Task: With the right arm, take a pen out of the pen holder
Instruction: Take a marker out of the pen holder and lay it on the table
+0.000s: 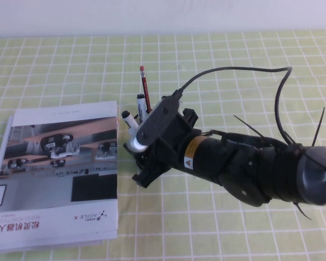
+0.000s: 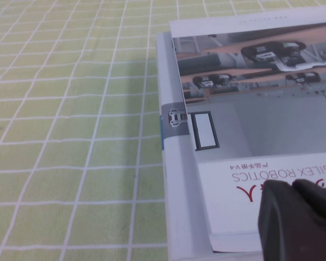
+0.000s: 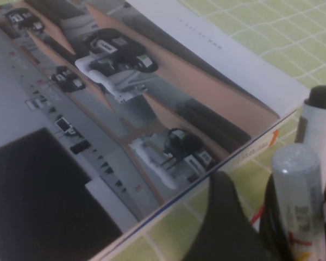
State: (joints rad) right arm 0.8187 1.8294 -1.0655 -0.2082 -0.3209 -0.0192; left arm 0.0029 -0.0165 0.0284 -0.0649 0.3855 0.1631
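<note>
From the high view, the booklet [image 1: 60,174] lies flat on the checked cloth [image 1: 261,65]. There is bare cloth past its far edge and out beyond its right side. Just off its far right corner a red pencil [image 1: 143,87] stands tallest, with two white markers [image 1: 129,118] leaning beside it. The right gripper [image 1: 148,159] hangs low over them, close to the booklet's right edge. Its jaws are spread wide and hold nothing I can see. The pen holder itself is hidden under the gripper.

In the left wrist view, the left gripper [image 2: 293,217] hovers over the booklet's title end, near its edge. Its dark tips are pressed together on nothing and cut off by the frame.

In the right wrist view, one dark finger [image 3: 223,223] sits just off the booklet's side edge, with the markers right beside it. The other finger is out of sight.
</note>
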